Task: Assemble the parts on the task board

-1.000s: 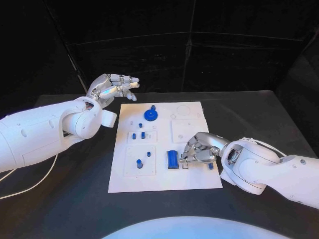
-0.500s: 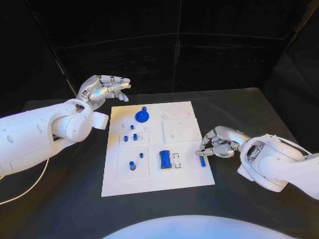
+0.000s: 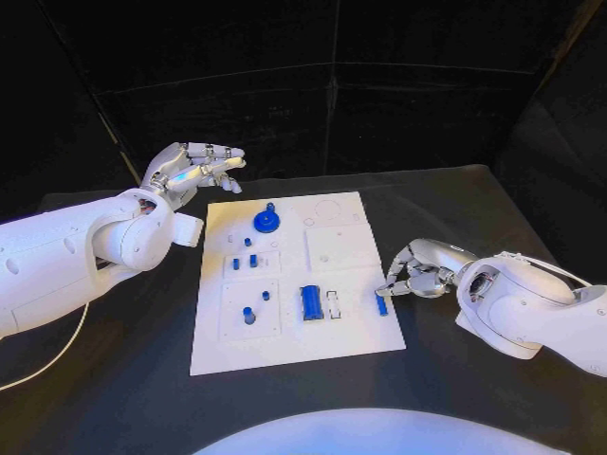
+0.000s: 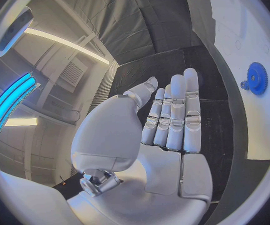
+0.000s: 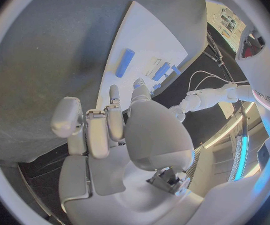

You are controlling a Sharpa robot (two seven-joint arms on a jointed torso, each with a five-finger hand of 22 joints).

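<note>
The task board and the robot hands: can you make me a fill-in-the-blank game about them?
1. The small parts on the task board are coloured ____.
2. The round gear lies at the board's ____ end from the robot.
3. The ____ hand is raised off the table, holding nothing.
4. The right hand is at the board's right edge, beside a small ____ piece.

Missing words: blue; far; left; blue

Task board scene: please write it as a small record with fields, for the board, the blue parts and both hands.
board: white task board lies flat on the black table
gear: blue gear at the board's far end
long part: blue bar on the near half
edge part: small blue piece near the board's right edge
left hand: left hand raised beyond the board's far left corner, holds nothing
right hand: right hand fingers curled beside the small blue piece; contact unclear
</note>
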